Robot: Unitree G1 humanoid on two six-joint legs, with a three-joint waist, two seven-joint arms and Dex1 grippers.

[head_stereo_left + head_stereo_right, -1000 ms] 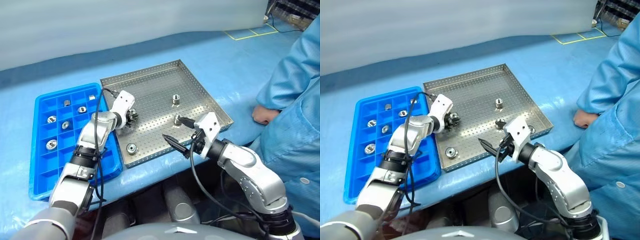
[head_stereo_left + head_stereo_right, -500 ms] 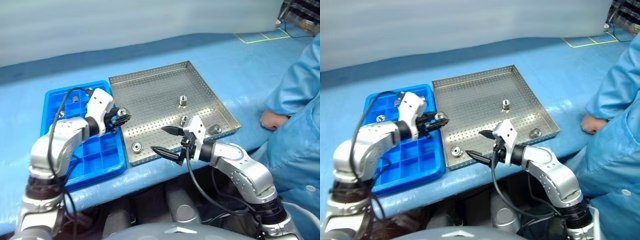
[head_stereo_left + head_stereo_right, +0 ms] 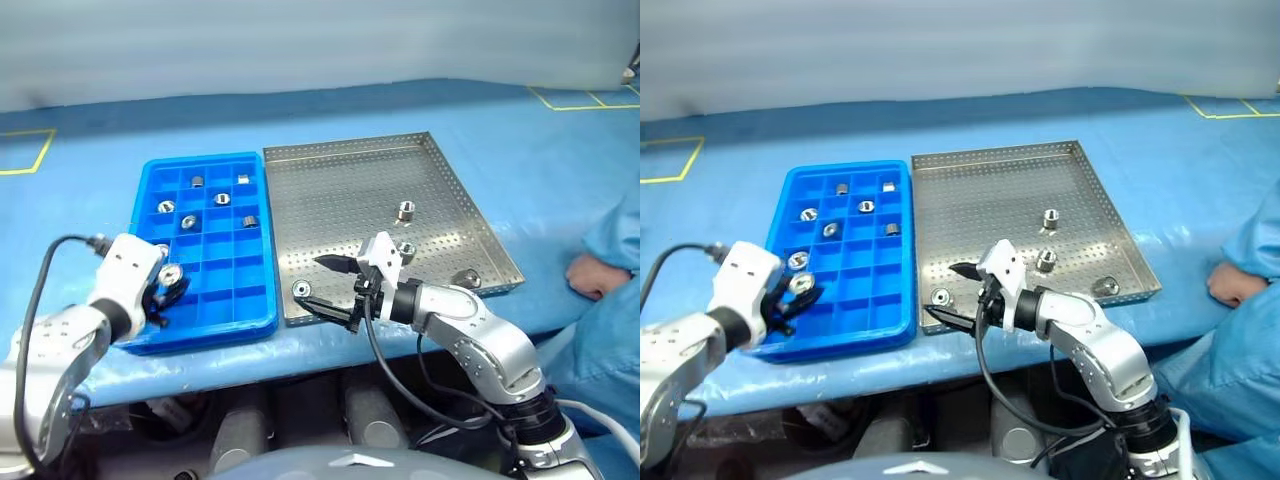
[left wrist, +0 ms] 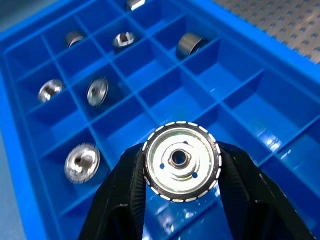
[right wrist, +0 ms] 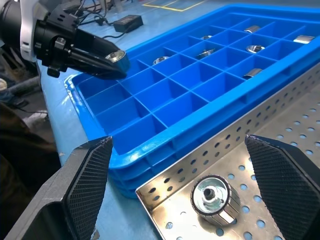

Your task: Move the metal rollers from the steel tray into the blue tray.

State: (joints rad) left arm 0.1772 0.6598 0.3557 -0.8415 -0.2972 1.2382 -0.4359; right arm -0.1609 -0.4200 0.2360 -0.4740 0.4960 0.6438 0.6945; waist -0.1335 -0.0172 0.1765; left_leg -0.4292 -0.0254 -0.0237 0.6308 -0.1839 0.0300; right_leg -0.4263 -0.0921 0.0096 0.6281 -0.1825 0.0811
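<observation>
Gripping a shiny ring-like roller [image 4: 181, 162], left end effector [image 4: 181, 167]; right end effector [image 3: 326, 284] agape.

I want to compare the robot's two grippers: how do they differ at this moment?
The left gripper is shut on a roller above the blue tray; the right gripper is open and empty, over the steel tray corner, with a loose roller between its fingers. Both have black fingers.

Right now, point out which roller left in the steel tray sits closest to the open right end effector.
The roller in the steel tray's near corner beside the blue tray; it lies between the right end effector's spread fingers, the other three farther right.
</observation>
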